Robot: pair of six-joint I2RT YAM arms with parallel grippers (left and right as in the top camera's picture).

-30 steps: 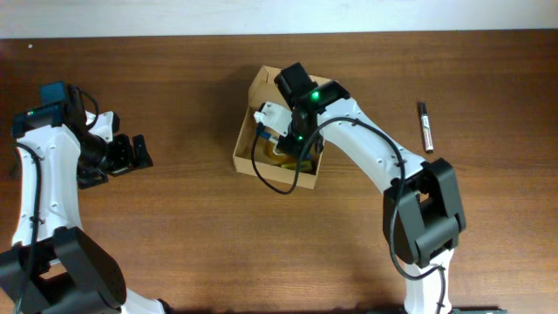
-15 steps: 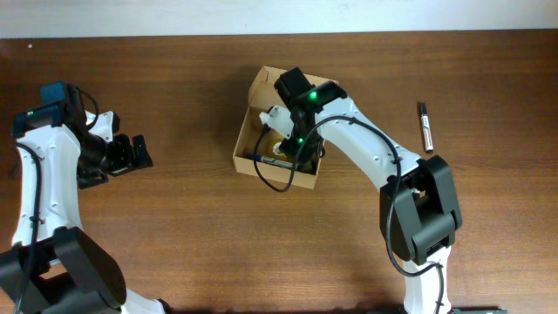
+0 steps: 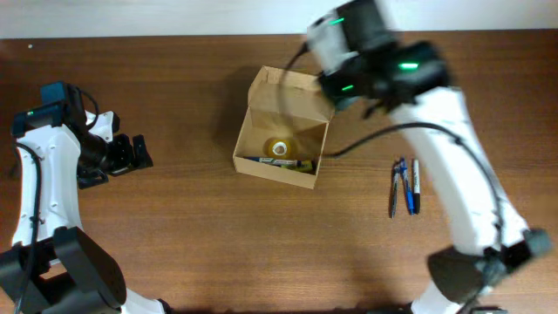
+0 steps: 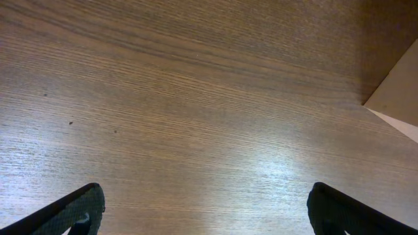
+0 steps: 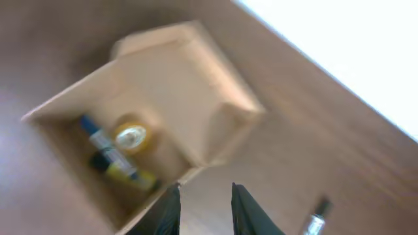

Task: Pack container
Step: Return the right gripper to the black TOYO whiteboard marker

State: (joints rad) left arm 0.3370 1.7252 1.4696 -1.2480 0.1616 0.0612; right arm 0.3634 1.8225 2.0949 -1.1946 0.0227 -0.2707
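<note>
Container: small tan-brown cardboard box (image 3: 292, 96), about mid-tabletop, top open, flap lid standing up at the far side.
Inside: yellow tape roll (image 3: 279, 146) on the box floor; markers (image 3: 281, 162) lying along the near wall just beside the roll, count unclear.
Right claw (image 5: 206, 210): high above the box's right side and blurred overhead; fingers narrowly apart, nothing between them, released.
Left claw (image 4: 208, 212): well left of the box, low over the dark brown wooden tabletop (image 3: 192, 235); fingers spread wide, empty.
Loose pens (image 3: 405, 186): small bunch, some blue, lying side by side on the tabletop right of the box, apart from it.
</note>
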